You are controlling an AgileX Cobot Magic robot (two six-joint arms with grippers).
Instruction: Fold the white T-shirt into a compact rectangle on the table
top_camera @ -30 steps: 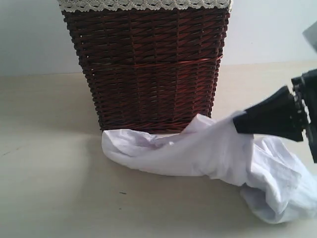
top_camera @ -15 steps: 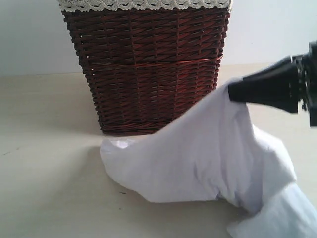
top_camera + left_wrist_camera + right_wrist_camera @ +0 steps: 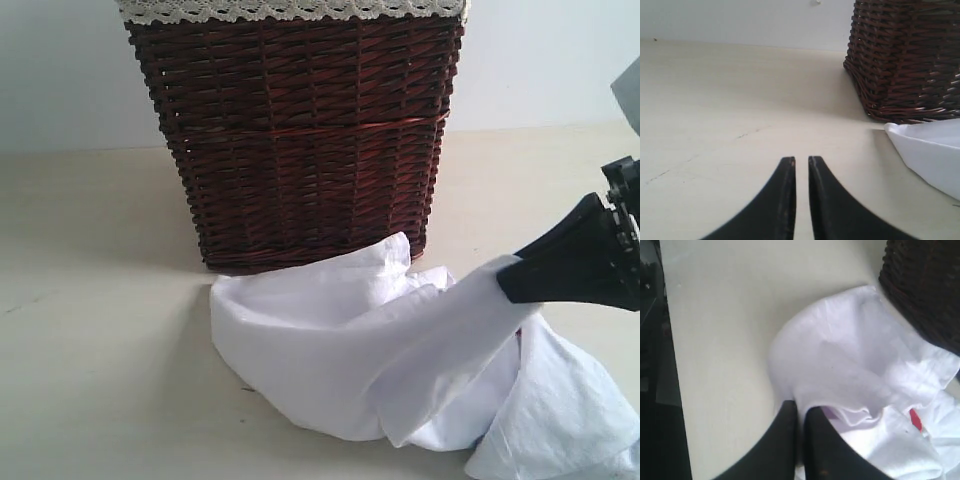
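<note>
No text, label, brand or number can be read anywhere; the only trace is a small red mark [image 3: 915, 420] among the folds of the white T-shirt [image 3: 330, 340], too little of it showing to make out any character

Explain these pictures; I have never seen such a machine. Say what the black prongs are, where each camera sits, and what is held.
This is a robot with two arms, each ending in a black two-fingered claw. The wide picture comes from a camera off the arms; the other two come from cameras on each wrist, looking along the claws. On the pale table stands a dark brown wicker basket, with a crumpled white T-shirt in front of it. The right claw is shut on a fold of the shirt, holding it up off the table. The left claw is nearly closed over the table, holding nothing.
</note>
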